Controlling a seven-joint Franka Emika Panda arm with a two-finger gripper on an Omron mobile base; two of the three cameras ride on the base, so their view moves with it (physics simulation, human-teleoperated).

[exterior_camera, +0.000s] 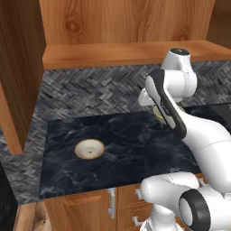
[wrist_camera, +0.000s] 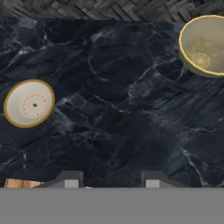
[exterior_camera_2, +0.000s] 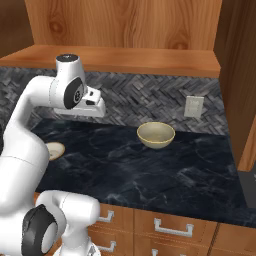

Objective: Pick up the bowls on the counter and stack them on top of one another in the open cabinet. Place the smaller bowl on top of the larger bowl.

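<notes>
Black counter (wrist_camera: 118,118) carries both bowls, well apart — larger bowl (wrist_camera: 205,43) looks rigid, probably slick; grip its rim. Gripper (wrist_camera: 111,181) hovers parted, empty.

A grey herringbone-tiled wall (exterior_camera: 94,92) runs behind the black slab — it shows again in the right base view (exterior_camera_2: 150,102) and as a thin strip along the top of the hand view (wrist_camera: 100,8). A pale outlet plate (exterior_camera_2: 194,106) sits on it at the right. Below — wooden drawers (exterior_camera_2: 170,225) with silver handles (exterior_camera_2: 172,229).
</notes>
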